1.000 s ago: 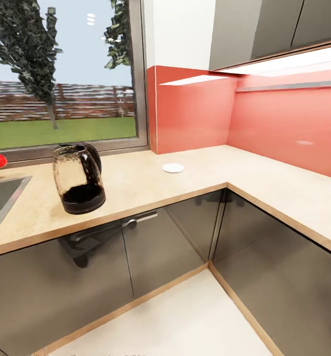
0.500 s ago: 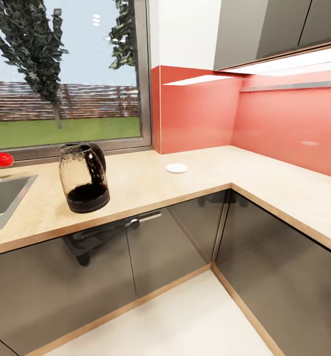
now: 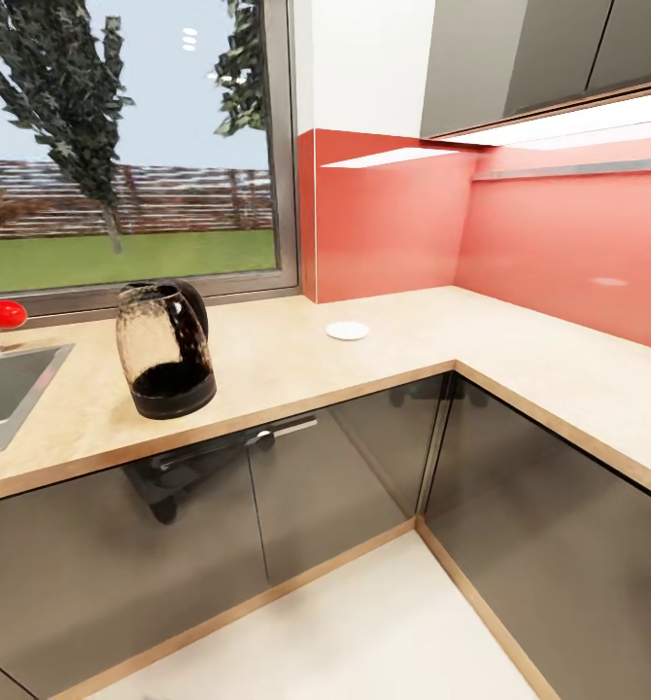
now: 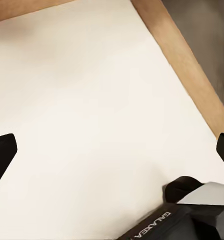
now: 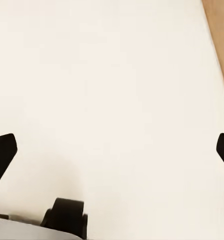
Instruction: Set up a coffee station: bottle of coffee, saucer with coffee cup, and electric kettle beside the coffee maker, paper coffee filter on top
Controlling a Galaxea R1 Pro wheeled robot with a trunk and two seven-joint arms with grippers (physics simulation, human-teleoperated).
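View: unchanged from half a second ago, so the base has stopped (after a shift leftward).
Kettle (image 3: 165, 348): counter's front edge, near sink (image 3: 0, 394).
Saucer (image 3: 347, 331): toward inner corner.
Left gripper (image 4: 112, 150): fingers apart, empty.
Right gripper (image 5: 112, 150): likewise.
Meaning: kettle pick-up likely next.

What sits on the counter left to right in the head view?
Red tap knob → sink → electric kettle → saucer, all on the countertop.
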